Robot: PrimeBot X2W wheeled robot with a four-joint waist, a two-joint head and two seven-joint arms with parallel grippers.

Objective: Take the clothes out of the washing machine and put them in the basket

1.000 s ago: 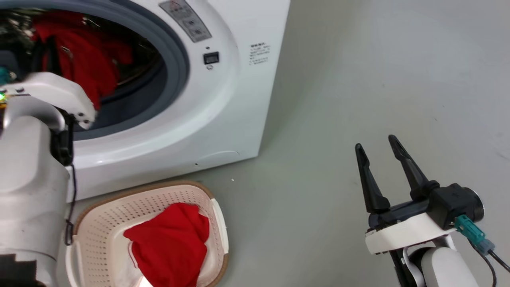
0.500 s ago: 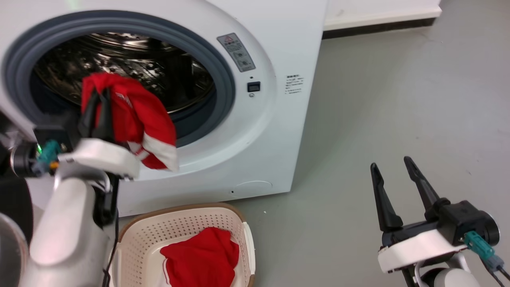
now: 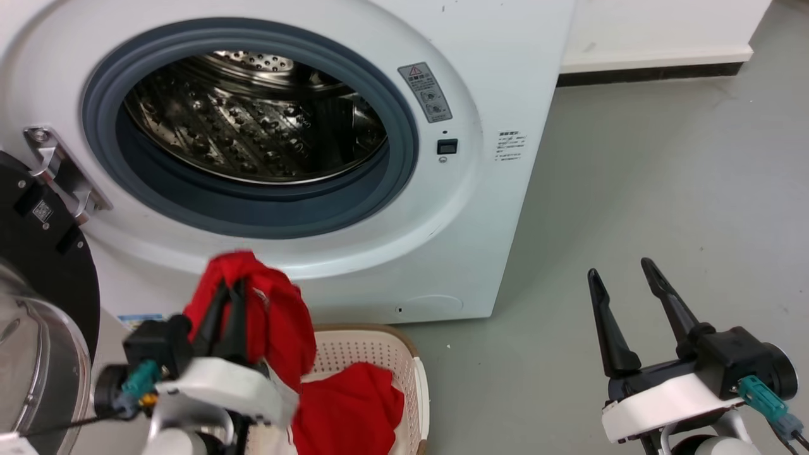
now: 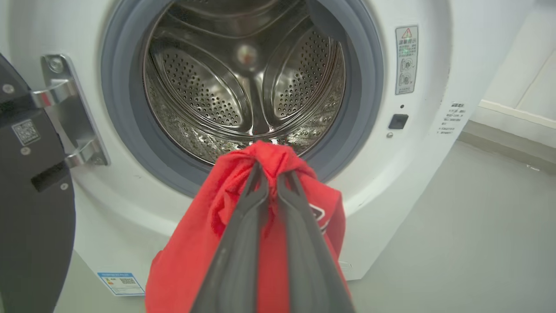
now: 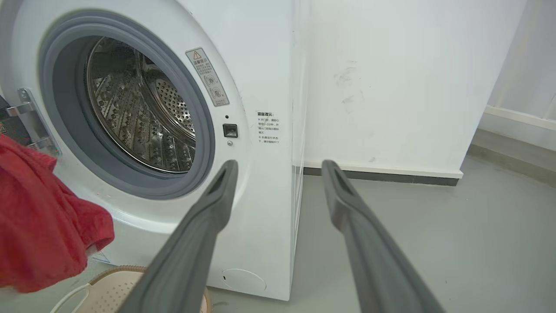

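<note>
Fingers of the left gripper clench a bunched fold of a red garment in front of the washing machine, below its round opening. Pinched at its top, the garment drapes down both sides of the fingers. Its loose bulk therefore hangs free of the machine's grey rubber ring and should fall straight once let go.

The basket stands on the floor hard against the foot of the washing machine, under the opening, a placing that keeps the carry short. A second red garment lies heaped inside it. From the head view the held garment appears to hang over the basket's side nearer the robot's left, though how squarely cannot be told.

The drum gleams bare steel wherever the views reach into it, which suggests this is the last piece and the task is near its end. The black-framed door stands wide open at the washing machine's side on the robot's left, clear of the arm's path.

The right gripper hovers with its fingers spread and holding nothing, well above the floor and well apart from the washing machine's front corner on the robot's right, apparently parked where it cannot foul the left arm. The likely next move is a lowering and a release over the basket. The risk is a trailing hem catching on the brown rim and spilling onto the floor.
</note>
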